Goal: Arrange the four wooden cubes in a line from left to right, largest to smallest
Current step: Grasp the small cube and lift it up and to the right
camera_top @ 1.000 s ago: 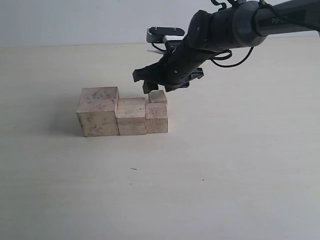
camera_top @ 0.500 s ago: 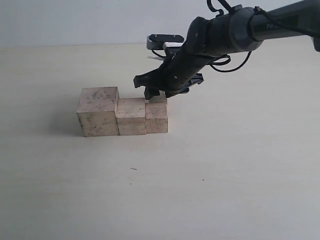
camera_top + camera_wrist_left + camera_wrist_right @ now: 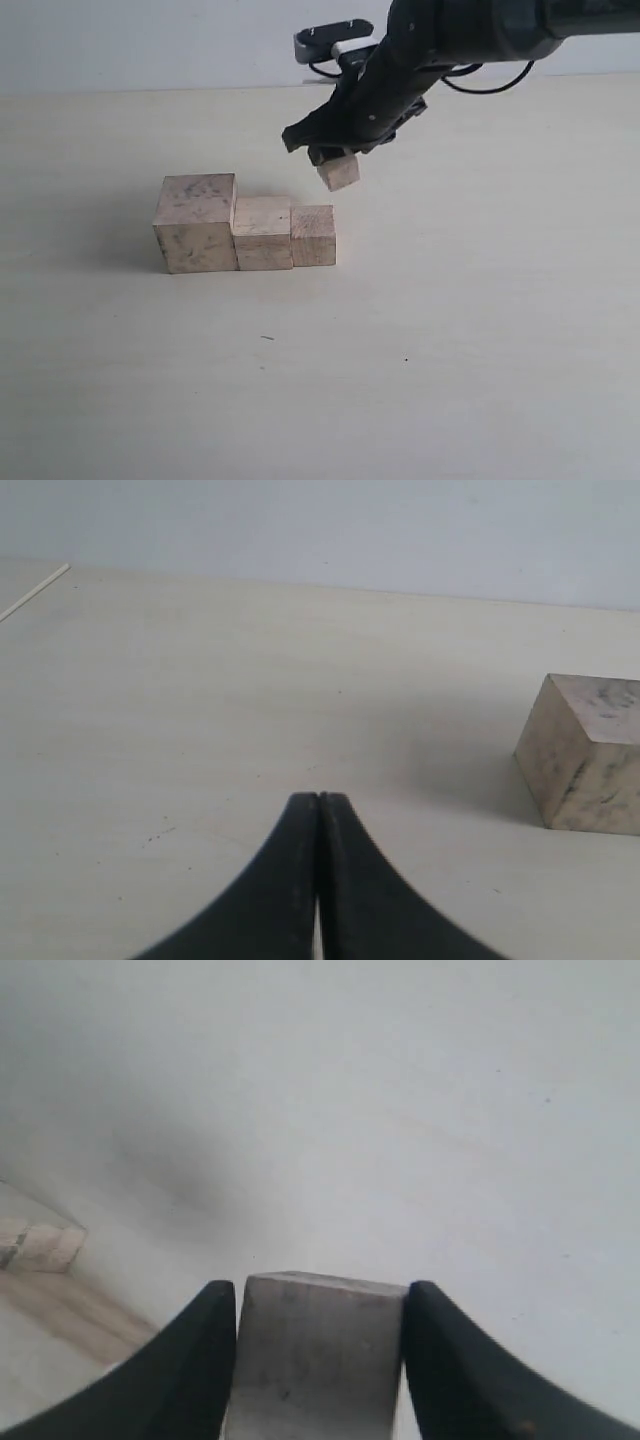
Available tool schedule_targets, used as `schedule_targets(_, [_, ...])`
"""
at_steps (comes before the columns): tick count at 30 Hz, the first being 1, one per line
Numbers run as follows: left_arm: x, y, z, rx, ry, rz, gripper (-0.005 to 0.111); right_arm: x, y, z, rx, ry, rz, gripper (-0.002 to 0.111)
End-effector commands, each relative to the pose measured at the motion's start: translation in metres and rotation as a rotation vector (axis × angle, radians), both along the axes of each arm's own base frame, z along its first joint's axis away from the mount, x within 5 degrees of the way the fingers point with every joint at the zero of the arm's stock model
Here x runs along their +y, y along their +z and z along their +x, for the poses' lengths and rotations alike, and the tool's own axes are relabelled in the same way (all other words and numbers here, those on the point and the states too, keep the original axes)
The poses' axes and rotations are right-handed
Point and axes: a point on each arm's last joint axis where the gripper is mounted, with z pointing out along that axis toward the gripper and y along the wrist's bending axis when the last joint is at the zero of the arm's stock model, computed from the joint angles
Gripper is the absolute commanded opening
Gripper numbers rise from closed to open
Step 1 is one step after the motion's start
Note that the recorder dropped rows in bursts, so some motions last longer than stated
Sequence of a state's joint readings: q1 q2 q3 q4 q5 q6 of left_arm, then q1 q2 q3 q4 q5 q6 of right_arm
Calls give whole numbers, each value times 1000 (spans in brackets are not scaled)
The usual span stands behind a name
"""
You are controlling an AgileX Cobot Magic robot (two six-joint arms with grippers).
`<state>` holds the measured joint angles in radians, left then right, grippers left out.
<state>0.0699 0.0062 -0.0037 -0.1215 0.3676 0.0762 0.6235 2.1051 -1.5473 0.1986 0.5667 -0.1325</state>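
Three wooden cubes stand in a touching row on the table: the largest cube at the left, a medium cube beside it, then a smaller cube. The smallest cube hangs in the air above and slightly right of the row's right end, with my right gripper shut on it. In the right wrist view that smallest cube fills the gap between the black fingers. My left gripper is shut and holds nothing; the largest cube stands on the table ahead of it and off to one side.
The pale tabletop stretches bare to the right of the row and in front of it. A pale wall backs the table. The right arm reaches in from the upper right.
My right gripper has closed on the smallest cube, which sat behind the third cube, and has lifted it up and slightly right. The three-cube row has not moved.
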Motion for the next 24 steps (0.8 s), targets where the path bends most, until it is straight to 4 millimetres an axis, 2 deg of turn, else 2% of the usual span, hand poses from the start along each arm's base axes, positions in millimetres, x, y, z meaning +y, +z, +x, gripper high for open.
schedule_targets(1, [0, 0, 0, -15, 1, 0, 0, -24, 39, 1, -47, 62, -46, 0])
schedule_targets(5, [0, 0, 0, -15, 1, 0, 0, -53, 57, -1, -27, 187, -123, 0])
schedule_targets(9, [0, 0, 0, -15, 1, 0, 0, -75, 66, -11, 55, 455, -127, 0])
schedule_targets(11, [0, 0, 0, -15, 1, 0, 0, -83, 67, -17, 56, 598, -99, 0])
schedule_targets(14, [0, 0, 0, -15, 1, 0, 0, -93, 58, -25, 52, 776, -74, 0])
schedule_targets(18, [0, 0, 0, -15, 1, 0, 0, -97, 44, -32, 5, 952, -97, 0])
schedule_targets(21, [0, 0, 0, -15, 1, 0, 0, -91, 42, -34, -111, 1121, -63, 0])
schedule_targets(24, [0, 0, 0, -15, 1, 0, 0, -86, 37, -31, -172, 1189, -28, 0])
